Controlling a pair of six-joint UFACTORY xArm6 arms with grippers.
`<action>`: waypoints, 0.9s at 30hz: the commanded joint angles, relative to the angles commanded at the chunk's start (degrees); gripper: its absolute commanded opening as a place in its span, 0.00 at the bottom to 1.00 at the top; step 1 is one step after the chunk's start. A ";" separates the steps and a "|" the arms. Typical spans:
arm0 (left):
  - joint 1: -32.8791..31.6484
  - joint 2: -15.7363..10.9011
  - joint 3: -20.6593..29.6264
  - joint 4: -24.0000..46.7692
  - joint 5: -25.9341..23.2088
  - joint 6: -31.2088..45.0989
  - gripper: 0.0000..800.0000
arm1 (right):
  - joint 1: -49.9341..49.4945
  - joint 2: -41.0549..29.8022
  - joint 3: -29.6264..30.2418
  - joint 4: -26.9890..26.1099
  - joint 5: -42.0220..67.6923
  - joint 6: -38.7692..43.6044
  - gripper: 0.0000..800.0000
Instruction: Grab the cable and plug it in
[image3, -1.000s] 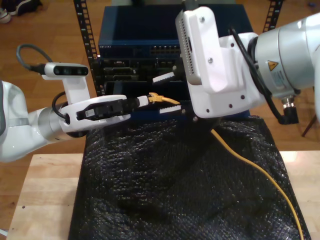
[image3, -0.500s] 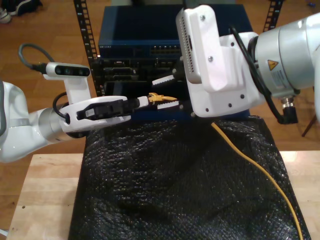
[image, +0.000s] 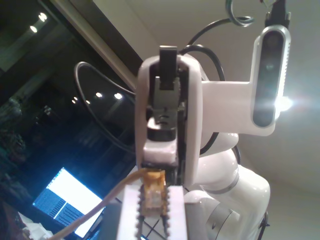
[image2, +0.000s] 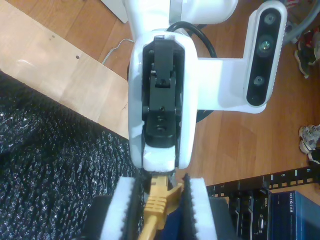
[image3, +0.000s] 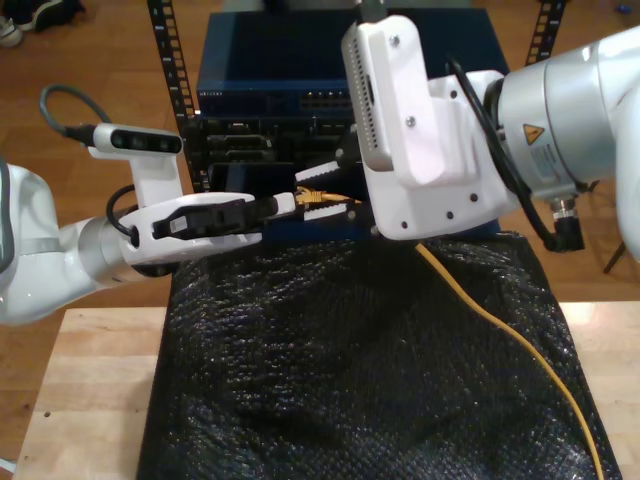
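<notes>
The main risk is a tug-of-war on the plug (image: 152, 196). If my second gripper (image3: 322, 194) closes off-centre while my first gripper (image3: 288, 203) grips, the plug could twist or slip out, and it would then meet the switch (image3: 300, 75) behind it at the wrong angle. The slack could also drag under the big arm at the exterior view's right.

My first gripper is pressed together on the tip of the cable (image3: 500, 330) — the plug sits snug between its toothed fingers. My second gripper is spread, one finger on each side of the yellow boot (image2: 159, 200), with a gap showing on both sides.

So the cable's end hangs in the air between the two grippers, just in front of the switch. The rest trails down across the black mat (image3: 330, 390) toward the exterior view's lower right.
</notes>
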 joint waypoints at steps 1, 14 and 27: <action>0.00 0.09 0.00 0.00 0.00 0.00 0.02 | 0.00 0.00 0.00 0.00 0.00 0.00 0.28; 0.00 0.09 -0.09 0.00 1.05 0.00 0.02 | 0.00 0.09 0.00 0.09 0.00 0.00 0.24; -0.09 0.09 -0.09 0.00 0.97 0.00 0.02 | -0.09 0.09 0.09 0.09 0.00 0.09 0.18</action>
